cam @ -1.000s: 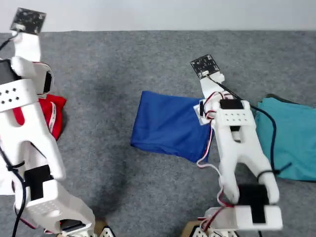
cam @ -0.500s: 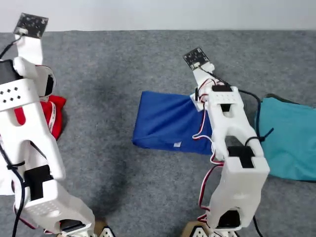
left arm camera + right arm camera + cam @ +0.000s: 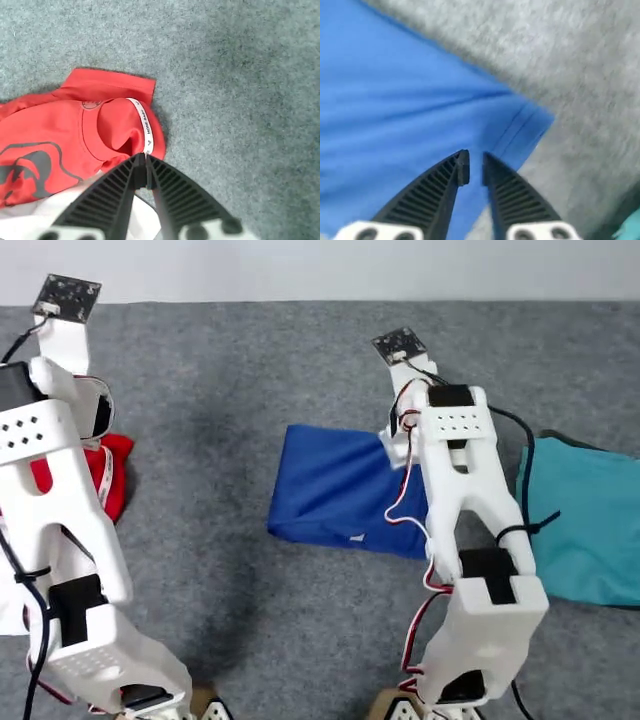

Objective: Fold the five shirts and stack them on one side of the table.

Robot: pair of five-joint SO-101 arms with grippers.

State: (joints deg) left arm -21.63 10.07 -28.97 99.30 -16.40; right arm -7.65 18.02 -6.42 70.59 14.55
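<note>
Step in hand: folding the blue shirt (image 3: 330, 490). My right tool (image 3: 475, 167) hangs released, barely parted, over its sleeve corner. Next I likely pinch there.

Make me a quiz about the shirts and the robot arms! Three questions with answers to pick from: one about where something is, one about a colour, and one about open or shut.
1. Which shirt lies between the other two on the table?
A. the red shirt
B. the blue shirt
C. the teal shirt

2. What colour is the shirt under the left gripper?
A. yellow
B. green
C. red

3. How is the right gripper set?
A. a little open
B. shut tight
C. spread wide

Answers:
1 B: the high view shows red on one side of the blue shirt and teal on the other.
2 C: the left wrist view shows red cloth and its collar at the tips.
3 A: the right wrist view shows a narrow gap between the tips.
</note>
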